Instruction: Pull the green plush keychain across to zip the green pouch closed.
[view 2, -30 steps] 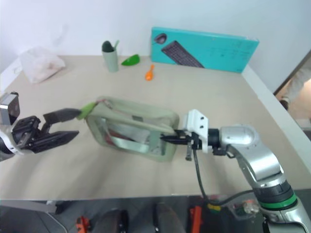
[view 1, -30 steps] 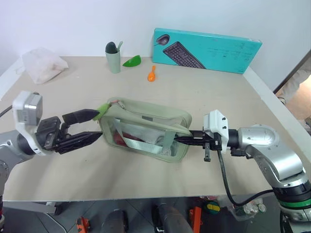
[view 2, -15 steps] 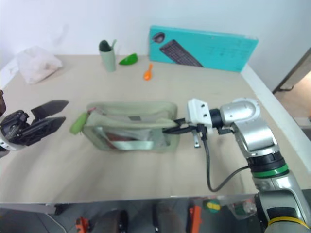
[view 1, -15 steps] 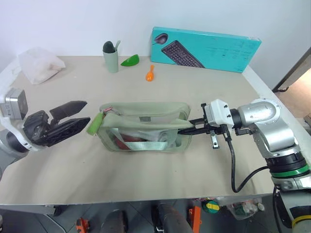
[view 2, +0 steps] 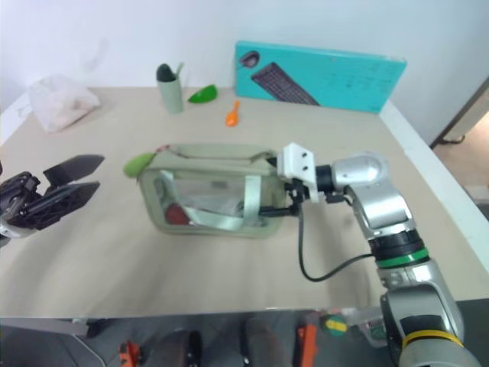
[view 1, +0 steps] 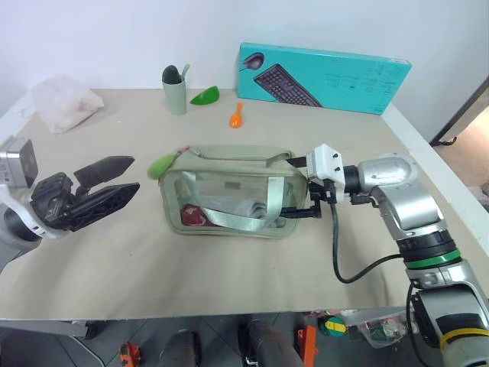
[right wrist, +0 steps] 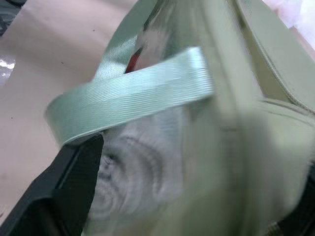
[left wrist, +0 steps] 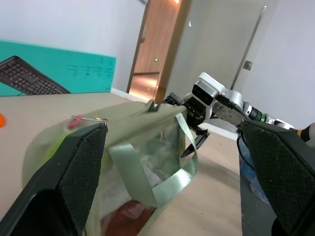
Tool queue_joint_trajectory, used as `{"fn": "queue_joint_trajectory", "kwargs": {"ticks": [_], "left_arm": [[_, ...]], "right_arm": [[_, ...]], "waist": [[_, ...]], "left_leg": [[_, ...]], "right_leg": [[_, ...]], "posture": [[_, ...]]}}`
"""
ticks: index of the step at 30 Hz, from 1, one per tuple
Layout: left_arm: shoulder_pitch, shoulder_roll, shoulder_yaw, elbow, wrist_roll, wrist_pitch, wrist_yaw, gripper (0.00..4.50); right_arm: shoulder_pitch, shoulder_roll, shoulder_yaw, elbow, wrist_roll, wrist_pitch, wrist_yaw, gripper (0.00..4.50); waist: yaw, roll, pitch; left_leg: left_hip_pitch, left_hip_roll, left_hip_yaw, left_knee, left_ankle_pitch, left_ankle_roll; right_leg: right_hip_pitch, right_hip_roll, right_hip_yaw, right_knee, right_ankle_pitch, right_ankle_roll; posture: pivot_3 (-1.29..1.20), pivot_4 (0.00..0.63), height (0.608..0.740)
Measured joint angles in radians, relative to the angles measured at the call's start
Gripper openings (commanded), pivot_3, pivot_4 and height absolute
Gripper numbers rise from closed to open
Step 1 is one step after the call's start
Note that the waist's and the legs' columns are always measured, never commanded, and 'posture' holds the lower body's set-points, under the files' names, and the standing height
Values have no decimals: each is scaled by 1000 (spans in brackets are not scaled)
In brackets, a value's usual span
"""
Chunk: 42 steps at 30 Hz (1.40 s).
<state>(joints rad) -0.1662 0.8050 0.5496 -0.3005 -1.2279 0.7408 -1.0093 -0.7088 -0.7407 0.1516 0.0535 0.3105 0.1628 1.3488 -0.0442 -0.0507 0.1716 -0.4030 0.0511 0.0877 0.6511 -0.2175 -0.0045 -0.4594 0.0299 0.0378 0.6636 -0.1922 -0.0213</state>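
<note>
**Pouch upright on the table, both grippers apart around it**

Pouch first, as my landmark: the green pouch (view 1: 229,191) stands upright near the middle of the table (view 1: 321,130), its clear window facing me, with red and pale contents and a webbing strap showing through. The green plush keychain (view 1: 162,164) hangs at the pouch's top corner on my left, at the zipper's end.

My left gripper (view 1: 114,180) hovers to the left of the pouch, near the keychain but apart from it, its two black fingers spread wide and empty. My right gripper (view 1: 299,186) sits at the pouch's opposite end, fingers spread, one at the top edge and one low along the side; I cannot tell whether they touch the fabric.

I judge the zipper to be still open along the top. Next I would hold the pouch's right end with my right gripper, then take the keychain with my left and zip the pouch closed without tipping it.
</note>
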Motion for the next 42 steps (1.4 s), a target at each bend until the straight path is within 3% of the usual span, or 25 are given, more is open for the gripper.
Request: {"fn": "queue_joint_trajectory", "kwargs": {"ticks": [7,18,22,25,35,42], "left_arm": [[-30,-1,-34,17,8,2,-7,4500],[-44,-2,-48,23,9,9,-30,4500],[-73,-1,-110,14,28,9,-63,4500],[-83,-1,-121,14,37,9,-71,4500],[-78,1,-144,9,76,5,-98,4500],[-34,-8,-128,38,146,-44,-68,4500]], "right_arm": [[75,-90,-99,-121,133,142,31,4484],[205,-169,-231,-216,161,228,-58,4484],[248,-158,-239,-250,165,246,-102,4484],[250,-145,-233,-258,165,255,-130,3643],[250,-91,-189,-280,165,270,-184,176],[256,-79,-189,-281,170,272,-196,29]], "waist": [[-2,0,0],[-2,0,0],[0,0,0],[-2,0,0],[-2,0,0],[-2,0,0]], "left_leg": [[0,-1,1,0,-1,-1],[1,-2,-1,0,0,-1],[0,-3,-3,1,0,-1],[0,-3,-2,1,0,-1],[0,-3,-3,1,0,-1],[0,-2,-4,1,0,-1]], "right_leg": [[0,-1,1,0,0,0],[0,0,0,0,-1,0],[1,0,-1,0,-1,0],[1,0,-1,0,-1,0],[1,0,-1,0,-1,0],[1,0,-2,0,-1,0]], "posture": [[0,150,740],[0,150,740],[0,150,740],[0,150,740],[0,150,740],[0,150,740]]}}
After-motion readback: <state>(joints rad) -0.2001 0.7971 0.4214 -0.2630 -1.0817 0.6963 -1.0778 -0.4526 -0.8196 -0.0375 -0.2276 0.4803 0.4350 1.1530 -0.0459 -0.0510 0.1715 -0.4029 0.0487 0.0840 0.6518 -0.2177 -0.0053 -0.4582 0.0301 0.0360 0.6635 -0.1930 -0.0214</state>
